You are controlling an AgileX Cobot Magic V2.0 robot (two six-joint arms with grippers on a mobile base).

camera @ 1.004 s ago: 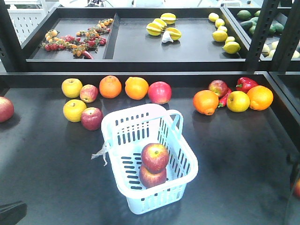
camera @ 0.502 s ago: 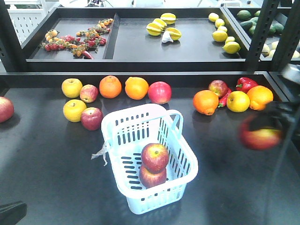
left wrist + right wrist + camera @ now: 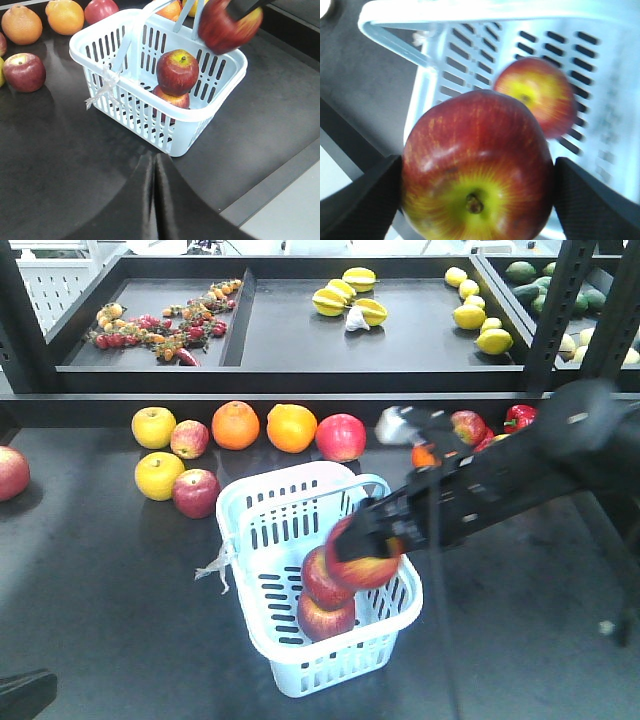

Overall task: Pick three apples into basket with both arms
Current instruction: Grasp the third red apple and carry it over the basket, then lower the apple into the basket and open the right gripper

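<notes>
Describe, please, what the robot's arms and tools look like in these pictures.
The right arm is bulky and black, motion-blurred, with a pale grey fitting near its wrist. Its right tool has two black fingers with finely textured flat pads. The left tool shows as two smooth glossy black fingers tapering to a narrow seam. A thin cable hangs from the right wrist, and small white marks show on the arm.

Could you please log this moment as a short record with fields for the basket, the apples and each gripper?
basket: pale blue, on the dark table
apples in basket: two, one stacked on the other
third apple: clamped between the right gripper's fingers, above the basket's rim
right gripper: shut on the third apple
left gripper: closed, empty, well to the left of the basket
loose fruit: apples, oranges and yellow fruits behind the basket
</notes>
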